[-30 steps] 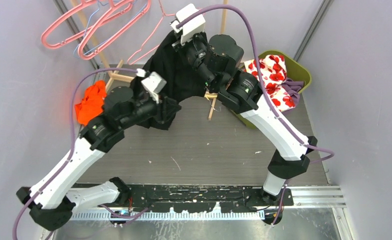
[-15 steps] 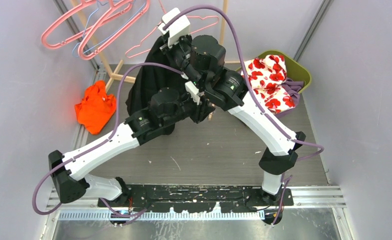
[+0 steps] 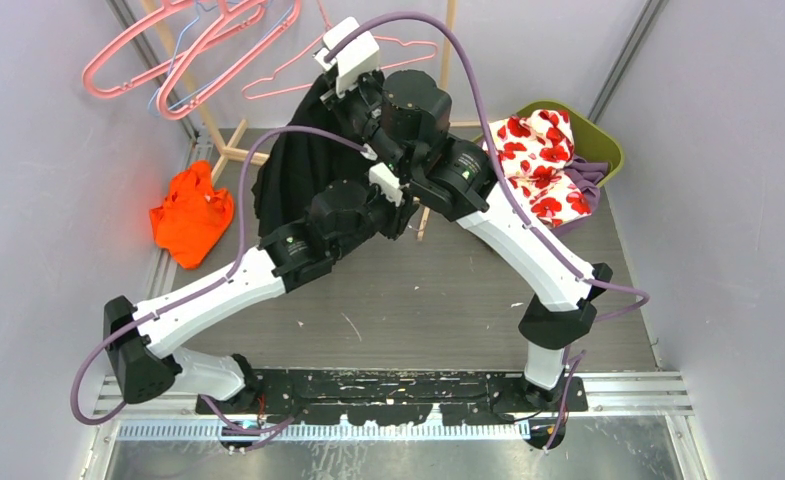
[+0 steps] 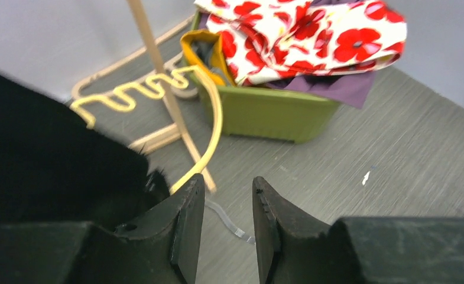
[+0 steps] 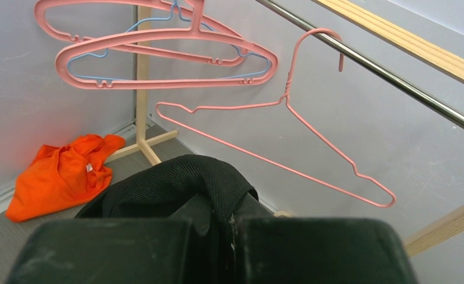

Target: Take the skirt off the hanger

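From the top, my right gripper (image 3: 340,88) holds the black skirt (image 3: 298,170) up high. In my left wrist view, my left gripper (image 4: 224,213) is a little way apart with nothing in it, and the skirt is just beside it. In my right wrist view, my right gripper pinches the skirt's top. The pink hanger (image 5: 287,94) hangs apart on the rail (image 5: 395,78).

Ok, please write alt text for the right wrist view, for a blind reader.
The right end effector pinches a black skirt; behind it a bare pink wire hanger hangs on a metal rail. An orange cloth lies at lower left.
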You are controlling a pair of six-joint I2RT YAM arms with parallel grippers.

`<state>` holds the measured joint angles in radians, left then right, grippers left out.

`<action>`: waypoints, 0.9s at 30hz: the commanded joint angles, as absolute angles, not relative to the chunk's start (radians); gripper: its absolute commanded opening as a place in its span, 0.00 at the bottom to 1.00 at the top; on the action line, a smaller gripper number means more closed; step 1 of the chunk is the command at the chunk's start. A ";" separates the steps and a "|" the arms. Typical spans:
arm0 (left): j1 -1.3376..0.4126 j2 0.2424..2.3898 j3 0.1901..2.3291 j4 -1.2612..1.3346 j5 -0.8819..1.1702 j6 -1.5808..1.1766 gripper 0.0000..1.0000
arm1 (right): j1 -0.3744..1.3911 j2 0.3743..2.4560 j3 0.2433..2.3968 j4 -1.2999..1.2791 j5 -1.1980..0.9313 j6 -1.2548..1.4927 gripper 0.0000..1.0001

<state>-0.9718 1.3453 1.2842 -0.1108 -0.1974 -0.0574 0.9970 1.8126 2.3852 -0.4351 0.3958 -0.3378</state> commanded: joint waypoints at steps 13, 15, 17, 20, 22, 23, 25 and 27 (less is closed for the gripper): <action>-1.005 1.220 1.140 -0.090 -0.349 -0.191 0.36 | 0.989 1.710 2.384 -0.321 0.407 -0.367 0.01; -1.015 1.243 1.167 -0.075 -0.331 -0.194 0.36 | 0.989 1.710 2.381 -0.326 0.407 -0.367 0.01; -1.026 1.260 1.184 -0.064 -0.319 -0.195 0.36 | 0.989 1.708 2.378 -0.328 0.407 -0.365 0.01; -1.031 1.262 1.182 -0.029 -0.292 -0.217 0.36 | 0.988 1.702 2.370 -0.329 0.405 -0.368 0.01; -1.033 1.248 1.172 0.000 -0.281 -0.239 0.36 | 0.988 1.696 2.357 -0.326 0.406 -0.376 0.01; -1.034 1.236 1.165 0.025 -0.278 -0.251 0.36 | 0.988 1.693 2.352 -0.323 0.408 -0.379 0.01; -1.034 1.203 1.154 0.058 -0.283 -0.272 0.36 | 0.987 1.690 2.345 -0.321 0.408 -0.385 0.01; -1.034 1.169 1.140 0.094 -0.295 -0.296 0.36 | 0.985 1.687 2.341 -0.319 0.408 -0.388 0.01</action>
<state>-1.0286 1.2633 1.1362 -0.0734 -0.2901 -0.2317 0.9924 1.7710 2.3283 -0.4351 0.3985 -0.3653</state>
